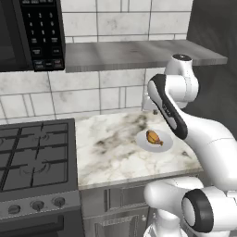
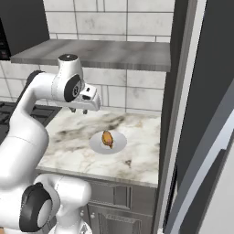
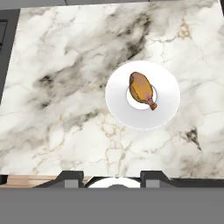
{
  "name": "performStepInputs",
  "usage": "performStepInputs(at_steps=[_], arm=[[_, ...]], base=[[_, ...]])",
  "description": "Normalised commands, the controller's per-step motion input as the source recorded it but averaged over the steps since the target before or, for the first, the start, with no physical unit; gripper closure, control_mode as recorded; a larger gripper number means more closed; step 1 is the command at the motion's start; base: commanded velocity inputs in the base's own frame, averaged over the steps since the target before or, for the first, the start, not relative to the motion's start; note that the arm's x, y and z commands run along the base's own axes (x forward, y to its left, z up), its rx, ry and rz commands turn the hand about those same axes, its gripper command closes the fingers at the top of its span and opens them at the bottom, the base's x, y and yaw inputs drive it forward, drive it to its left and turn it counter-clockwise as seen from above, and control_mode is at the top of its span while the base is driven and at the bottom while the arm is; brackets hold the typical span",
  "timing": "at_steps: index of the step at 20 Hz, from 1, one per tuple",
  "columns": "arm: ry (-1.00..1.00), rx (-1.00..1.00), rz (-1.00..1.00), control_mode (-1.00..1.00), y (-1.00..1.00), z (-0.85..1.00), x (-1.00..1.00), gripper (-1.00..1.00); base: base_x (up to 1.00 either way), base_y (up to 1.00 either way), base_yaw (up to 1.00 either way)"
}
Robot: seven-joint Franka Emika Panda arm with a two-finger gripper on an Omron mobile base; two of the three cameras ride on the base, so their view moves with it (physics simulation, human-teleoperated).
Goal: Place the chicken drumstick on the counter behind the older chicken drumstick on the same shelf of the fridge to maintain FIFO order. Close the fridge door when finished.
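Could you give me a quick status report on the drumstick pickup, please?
Gripper empty, high above counter. Chicken drumstick lies on white plate, untouched. Nothing in the way.

Counter (image 3: pixel 65 65) — plate (image 3: pixel 164 113) on it.

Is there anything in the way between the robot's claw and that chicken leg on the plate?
Nothing visible. The gripper hangs open above the counter, and the drumstick lies alone on the white plate below it, with only bare marble around.
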Motion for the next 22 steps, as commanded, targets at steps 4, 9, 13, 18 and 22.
performStepInputs(at_steps=[4, 9, 13, 18, 22], arm=[[0.0, 0.0, 0.0, -1.0, 0.0, -0.17, -0.06, -1.0], [0.04, 0.06, -0.03, -1.0, -0.28, -0.69, -0.03, -1.0], [0.35, 0.09, -0.21, -1.0, -0.68, -0.99, 0.46, -1.0], [0.32, 0.0, -0.14, -1.0, -0.26, -0.73, 0.56, -1.0], [0.01, 0.0, 0.0, -1.0, -0.01, -0.46, 0.61, -1.0]], base=[[0.0, 0.0, 0.0], [0.0, 0.0, 0.0], [0.0, 0.0, 0.0], [0.0, 0.0, 0.0], [0.0, 0.0, 0.0]])
